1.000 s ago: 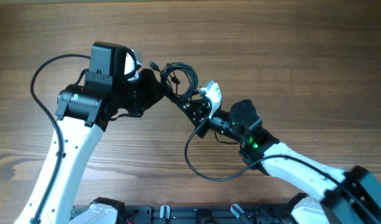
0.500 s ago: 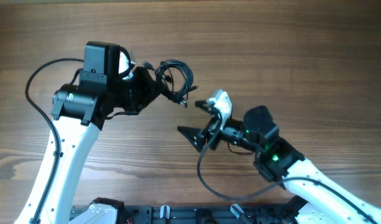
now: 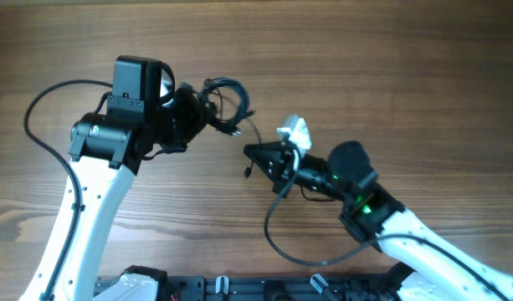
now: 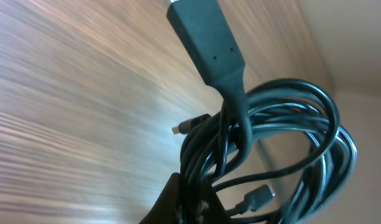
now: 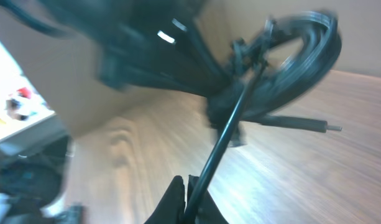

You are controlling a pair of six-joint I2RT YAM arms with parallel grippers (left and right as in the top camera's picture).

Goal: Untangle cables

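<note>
Wood-grain table [image 3: 390, 67]. Left pincer [image 3: 197, 109] grips the cables [image 3: 231, 92], bunched at its tips; right pincer [image 3: 252, 155] clamps one taut strand [image 5: 224, 137]. Step: teasing that strand out; next likely needs the right pincer to let go and move back toward the cables.

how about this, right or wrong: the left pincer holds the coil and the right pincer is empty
Wrong on one count: the right pincer isn't empty. The right wrist view shows it pinching a strand running up to the coil. The left pincer does hold the coil.
</note>
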